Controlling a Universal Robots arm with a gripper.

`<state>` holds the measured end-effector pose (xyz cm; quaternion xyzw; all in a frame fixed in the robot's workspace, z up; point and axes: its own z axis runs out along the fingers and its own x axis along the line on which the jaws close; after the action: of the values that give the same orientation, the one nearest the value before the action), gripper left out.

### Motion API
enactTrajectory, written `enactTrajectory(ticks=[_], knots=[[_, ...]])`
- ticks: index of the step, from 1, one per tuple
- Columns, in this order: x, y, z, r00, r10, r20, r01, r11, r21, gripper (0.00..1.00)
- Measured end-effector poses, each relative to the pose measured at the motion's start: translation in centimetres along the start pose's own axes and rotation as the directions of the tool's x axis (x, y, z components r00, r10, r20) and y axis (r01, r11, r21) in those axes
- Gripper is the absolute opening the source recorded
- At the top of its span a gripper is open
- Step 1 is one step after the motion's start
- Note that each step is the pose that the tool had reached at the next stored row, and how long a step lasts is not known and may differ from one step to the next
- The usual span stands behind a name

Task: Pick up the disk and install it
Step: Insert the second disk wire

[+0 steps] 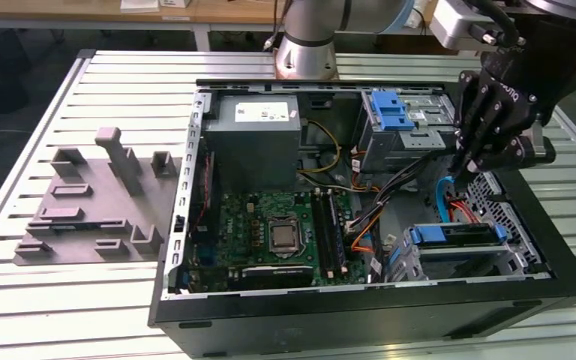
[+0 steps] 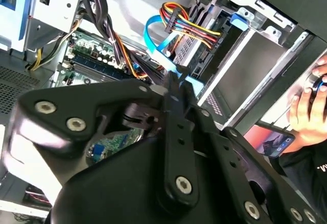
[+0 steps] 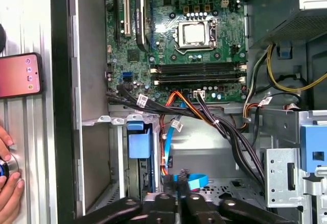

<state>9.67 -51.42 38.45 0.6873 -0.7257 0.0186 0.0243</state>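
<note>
The gripper [image 1: 465, 166] hangs inside the open computer case [image 1: 368, 315], near the case's side on the exterior view's right. Its fingers [image 3: 176, 196] are together on the end of a flat blue cable [image 2: 158, 43]. The disk [image 1: 455, 235] sits in a metal bay at the case's front corner on the exterior view's right, with its blue frame showing, just below the gripper. The green board [image 1: 268, 236] lies in the middle of the case. A hand [image 3: 7, 175] and a phone [image 3: 19, 76] rest on the table [image 1: 28, 300] beside the case.
</note>
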Motion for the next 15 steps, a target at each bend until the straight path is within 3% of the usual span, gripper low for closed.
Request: enactTrajectory(ticks=[1,2,15], knots=[[-0.03,0.00,0.02,1.0000,0.000,-0.0001,0.000,1.0000,0.0000,0.17],[-0.05,0.00,0.05,1.0000,0.000,0.0000,0.000,1.0000,0.0000,0.24],[-0.17,0.00,0.97,1.0000,0.000,-0.0013,0.000,1.0000,0.0001,0.24]])
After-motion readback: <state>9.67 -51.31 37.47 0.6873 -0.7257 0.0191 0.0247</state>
